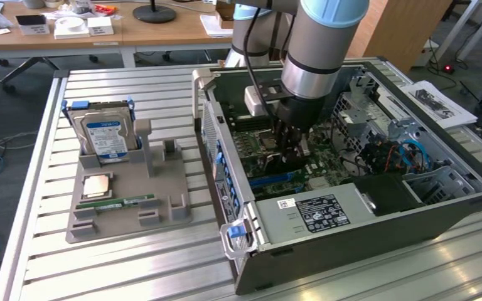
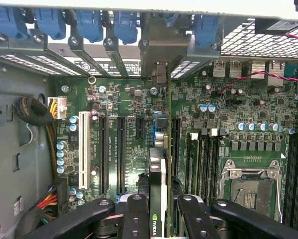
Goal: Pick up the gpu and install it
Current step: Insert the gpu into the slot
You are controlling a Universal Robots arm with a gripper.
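Holding gpu (image 2: 158, 172): card on edge, clamped between gripper (image 2: 159, 214) fingers (image 2: 135, 215), narrow grip.
Loc.: inside PC case (image 1: 442, 213), over motherboard (image 2: 223, 124), lined up w/ blue slot (image 2: 155, 130).
Status: pick-up done; card well apart from grey tray (image 1: 115, 222), which carries hard drive (image 1: 107, 138) and RAM stick (image 1: 128, 202).
Outstanding, by judgement: seating in slot. Can't tell if card edge is in contact yet. Gripper not released.
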